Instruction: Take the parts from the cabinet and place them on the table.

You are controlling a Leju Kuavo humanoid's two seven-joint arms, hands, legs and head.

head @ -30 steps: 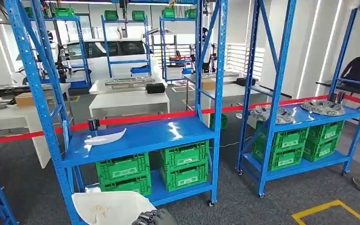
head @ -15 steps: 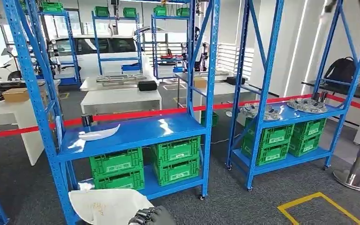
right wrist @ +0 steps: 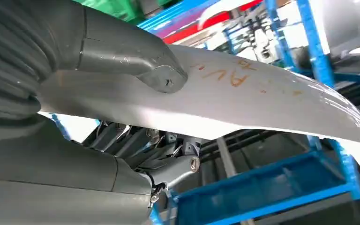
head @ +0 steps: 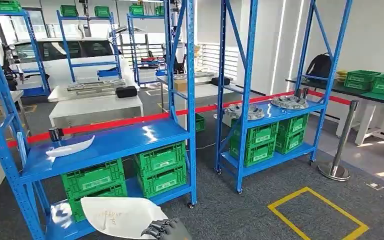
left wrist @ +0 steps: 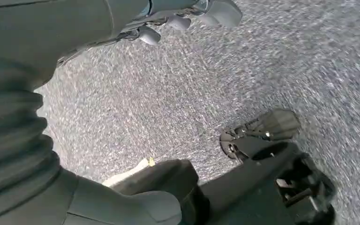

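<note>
My right hand [head: 166,230] grips a white curved part [head: 120,216], held low in front of the blue cabinet [head: 105,145]

Right wrist view: thumb [right wrist: 136,61] pressed on top of the part [right wrist: 243,93], darker fingers [right wrist: 136,145] curled beneath it, so the sheet is clamped between them; orange handwriting on its upper face. A second white part [head: 71,147] lies on the cabinet's middle shelf toward its left end, just beside a small dark cylinder [head: 56,134]. Green crates [head: 125,175] sit under that shelf. A red barrier tape [head: 130,121] runs behind the cabinet; a yellow floor marking [head: 315,215] lies well to its right. My left hand [left wrist: 187,14] hangs over grey carpet [left wrist: 262,70], fingers loosely apart, holding nothing
</note>
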